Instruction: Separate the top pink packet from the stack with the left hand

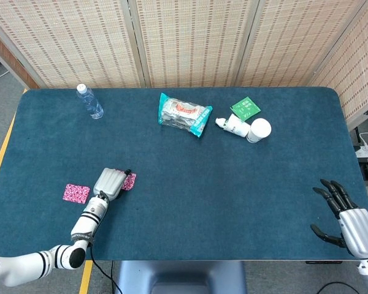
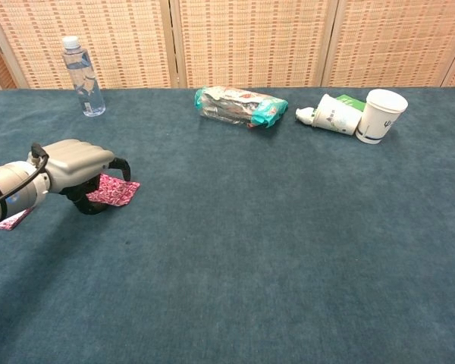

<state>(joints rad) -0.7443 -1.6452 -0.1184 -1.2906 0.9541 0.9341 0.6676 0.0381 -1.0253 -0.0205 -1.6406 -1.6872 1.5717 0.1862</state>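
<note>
One pink packet (image 1: 130, 181) lies flat on the blue table, also visible in the chest view as the pink packet (image 2: 115, 191). My left hand (image 1: 110, 182) arches over its left part, fingers curved above it and thumb down by the cloth; the fingertips (image 2: 124, 167) touch the packet's far edge. A second pink packet (image 1: 76, 193) lies apart to the left, mostly hidden behind my forearm in the chest view (image 2: 12, 221). My right hand (image 1: 346, 220) hovers near the table's near right corner, fingers spread, holding nothing.
A water bottle (image 1: 89, 101) stands at the back left. At the back middle lie a teal snack bag (image 1: 183, 114), a white tube (image 1: 234, 126), a paper cup (image 1: 259, 130) and a green packet (image 1: 246, 108).
</note>
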